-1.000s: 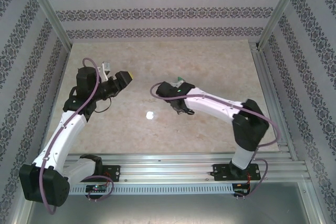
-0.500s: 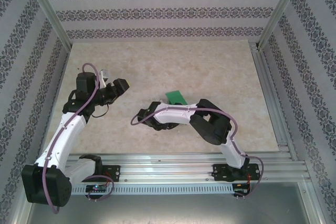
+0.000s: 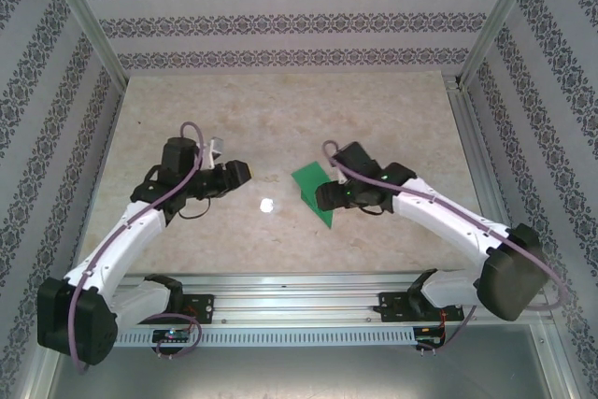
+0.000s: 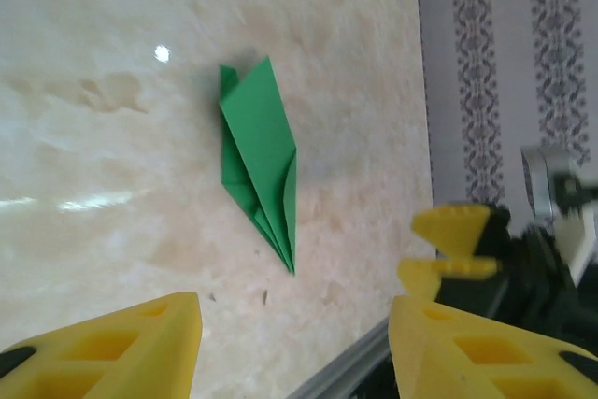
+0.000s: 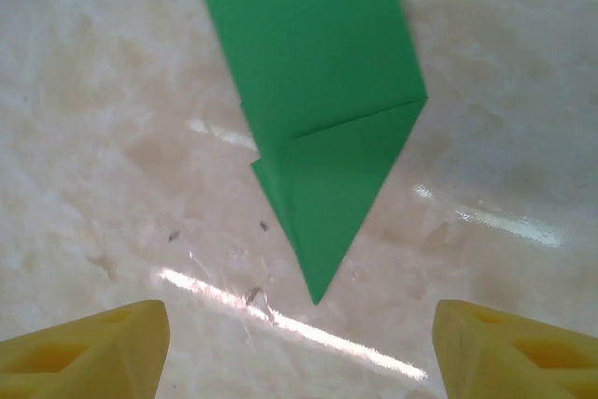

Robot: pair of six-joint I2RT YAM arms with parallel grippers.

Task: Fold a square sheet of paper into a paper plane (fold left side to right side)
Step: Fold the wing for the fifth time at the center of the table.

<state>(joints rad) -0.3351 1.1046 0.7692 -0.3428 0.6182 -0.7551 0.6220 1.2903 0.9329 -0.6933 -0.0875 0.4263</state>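
The paper plane (image 3: 311, 188) is bright-green paper folded into a pointed dart. It lies flat on the table with its tip toward the near edge. Nothing is holding it. My right gripper (image 3: 323, 196) hovers at the plane's right edge. In the right wrist view the plane (image 5: 318, 119) points down between the open yellow fingertips (image 5: 84, 348) of the right gripper (image 5: 299, 348). My left gripper (image 3: 240, 173) is to the left of the plane, well apart from it. In the left wrist view the left gripper (image 4: 294, 348) is open and empty, with the plane (image 4: 260, 161) ahead of it.
A small white round spot of reflected light shows on the marbled table (image 3: 280, 109) between the two grippers, and a separate glint shows in the left wrist view. Patterned walls (image 3: 280, 25) enclose three sides. An aluminium rail (image 3: 327, 279) runs along the near edge.
The right gripper has opened and let go of the plane, which now lies flat. The right arm swung left, then back to the plane. The left arm moved right toward the middle.
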